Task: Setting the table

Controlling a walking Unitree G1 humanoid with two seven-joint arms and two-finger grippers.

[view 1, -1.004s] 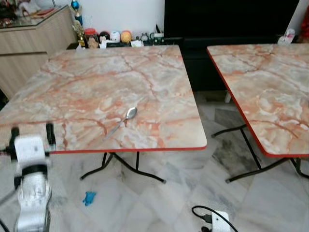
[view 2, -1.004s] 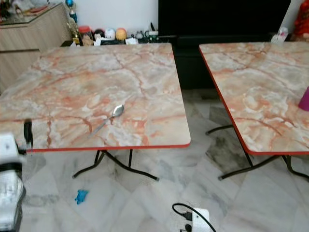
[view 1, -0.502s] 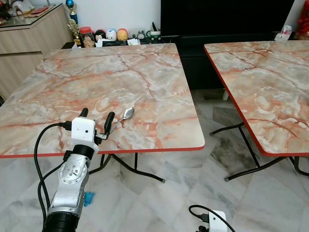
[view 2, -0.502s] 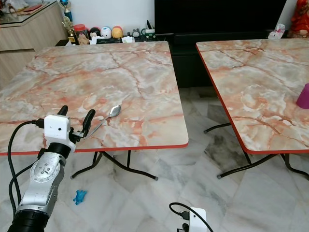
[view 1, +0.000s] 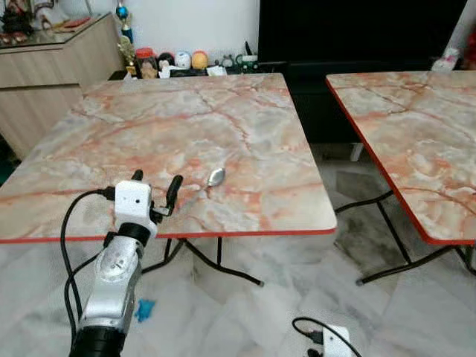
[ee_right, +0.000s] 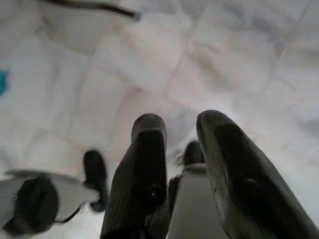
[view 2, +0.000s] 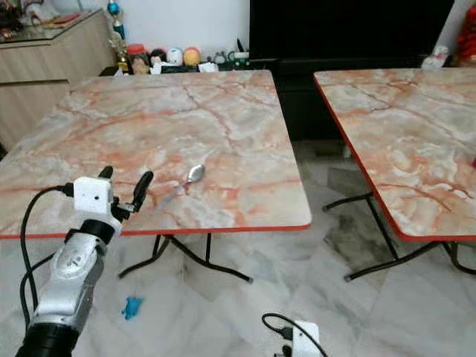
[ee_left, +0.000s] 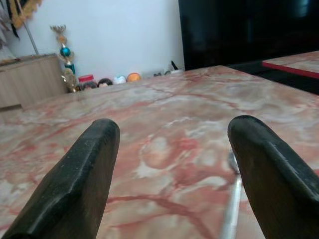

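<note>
Spoon: a metal spoon (view 1: 206, 184) lay flat on the marbled worktop (view 1: 223, 126), lower centre of the left eye frame, bowl toward the far side and handle running down-left toward the near red edge.
Left end effector: the left end effector (view 1: 155, 192) hovered low over the near edge of the worktop, lower left of the frame, its two black fingers (ee_left: 84, 174) spread wide with nothing between them; the spoon's handle (ee_left: 230, 211) lay just beside the right-hand finger in the left wrist view.
Right end effector: the right end effector (ee_right: 182, 164) hung over the pale tiled floor (ee_right: 209, 59), fingers a little apart and holding nothing.
Handling: the spoon looked light, stiff and smooth, so I judged it likely to slide or pivot on the glossy surface; lying so flat, it offered little height to pinch.
Where to hold: the slim handle near its middle seemed the best place, fingers closing across its width.
Containers: a red-lidded jar (view 1: 146, 61) stood among small ornaments (view 1: 190, 59) on a low shelf in the upper left, past the far edge of the worktop; its contents could not be made out.
Second worktop: another marbled worktop (view 1: 416, 126) stood well apart at the right of the frame.
</note>
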